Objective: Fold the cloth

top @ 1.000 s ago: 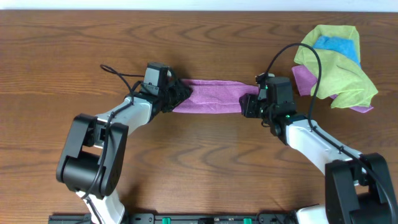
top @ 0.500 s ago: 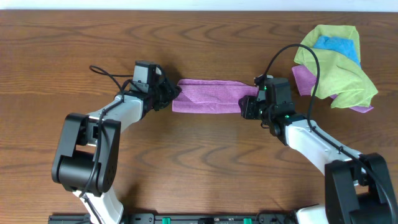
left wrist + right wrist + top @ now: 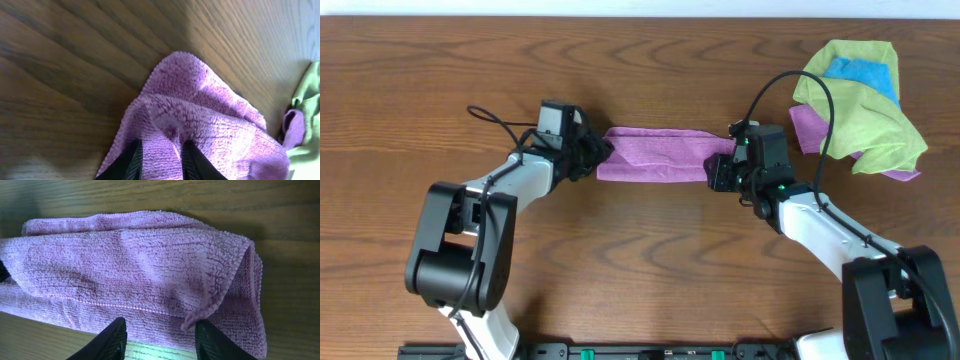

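Note:
The purple cloth (image 3: 660, 155) lies on the wooden table as a long folded strip between my two grippers. My left gripper (image 3: 588, 156) is at its left end. In the left wrist view my fingers (image 3: 162, 162) are part open at a raised fold of the cloth (image 3: 200, 115). My right gripper (image 3: 722, 170) is at the strip's right end. In the right wrist view its fingers (image 3: 160, 340) are open, low over the table, with the cloth's near edge (image 3: 125, 270) lying just ahead of them and a folded corner by the right finger.
A pile of other cloths (image 3: 865, 100), green, blue and purple, lies at the back right, close behind my right arm. Its green edge shows in the left wrist view (image 3: 307, 100). Bare wooden table (image 3: 650, 260) surrounds the strip.
My left gripper has drawn back to the left by a little, and the cloth lies much as it did before. The right arm has not moved.

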Tool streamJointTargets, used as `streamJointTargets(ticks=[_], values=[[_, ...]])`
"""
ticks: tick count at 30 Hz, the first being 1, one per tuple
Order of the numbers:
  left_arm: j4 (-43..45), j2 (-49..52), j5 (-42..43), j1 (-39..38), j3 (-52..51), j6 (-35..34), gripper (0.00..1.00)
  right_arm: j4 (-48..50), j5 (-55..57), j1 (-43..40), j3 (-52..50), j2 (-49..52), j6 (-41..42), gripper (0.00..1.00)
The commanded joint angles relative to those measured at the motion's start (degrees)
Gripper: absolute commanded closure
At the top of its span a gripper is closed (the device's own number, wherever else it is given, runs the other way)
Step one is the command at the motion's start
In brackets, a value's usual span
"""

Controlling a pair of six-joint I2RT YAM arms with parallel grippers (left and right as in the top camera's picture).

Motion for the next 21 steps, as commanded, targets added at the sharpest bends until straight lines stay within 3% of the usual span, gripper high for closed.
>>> streamJointTargets(ticks=[1,21], values=[[-0.20,0.79,-2.67,-0.98,1.14,1.25,0.73,0.02,-0.50,0.57,0.72,-0.92,0.61,0.56],[0.66,0.79,-6.78,-1.14,1.11,1.01,0.80,0.00,-0.52,0.57,0.72,-0.92,0.61,0.56]])
